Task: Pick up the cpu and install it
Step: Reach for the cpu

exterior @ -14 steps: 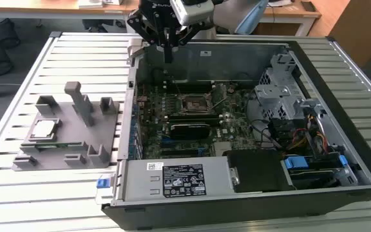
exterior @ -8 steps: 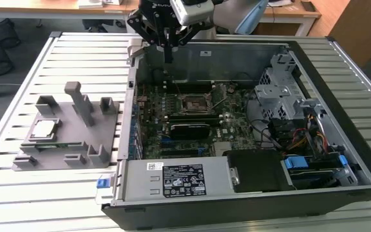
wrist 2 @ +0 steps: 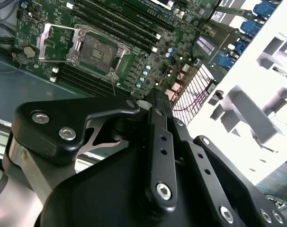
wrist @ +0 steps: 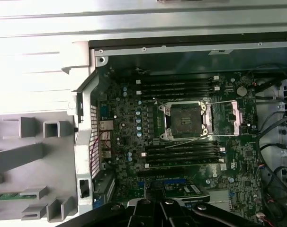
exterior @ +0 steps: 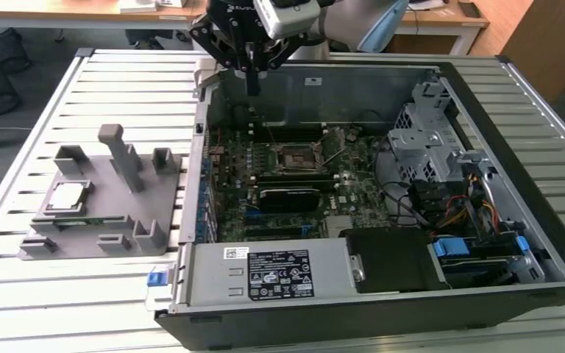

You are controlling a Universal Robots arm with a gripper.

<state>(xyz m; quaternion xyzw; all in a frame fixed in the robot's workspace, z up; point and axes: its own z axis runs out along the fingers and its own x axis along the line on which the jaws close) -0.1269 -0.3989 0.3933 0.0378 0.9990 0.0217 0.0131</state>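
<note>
Nothing of the task is done as far as the pictures show; the cpu (exterior: 67,197) lies flat on the grey fixture (exterior: 86,237), on the slatted table (exterior: 27,309) towards the exterior view's left, well apart from the arm; nothing touches it. The gripper (exterior: 253,90) hangs over the far edge of the open computer case (exterior: 547,243), above the motherboard (exterior: 361,187); its fingers look drawn together to a single narrow tip, with nothing held between them (the second wrist view agrees, showing the dark linkage closing to one bar (wrist 2: 153,97)). The socket (exterior: 297,156) sits bare in the middle of the board; in both wrist views its retaining frame stands swung open beside it and its bed of contacts is uncovered (wrist 2: 96,52) (wrist: 186,119), so the seat appears ready to receive the chip. I judge the whole job is left: the pick-up from the fixture, the carry across to the case, and the seating in the socket.
</note>
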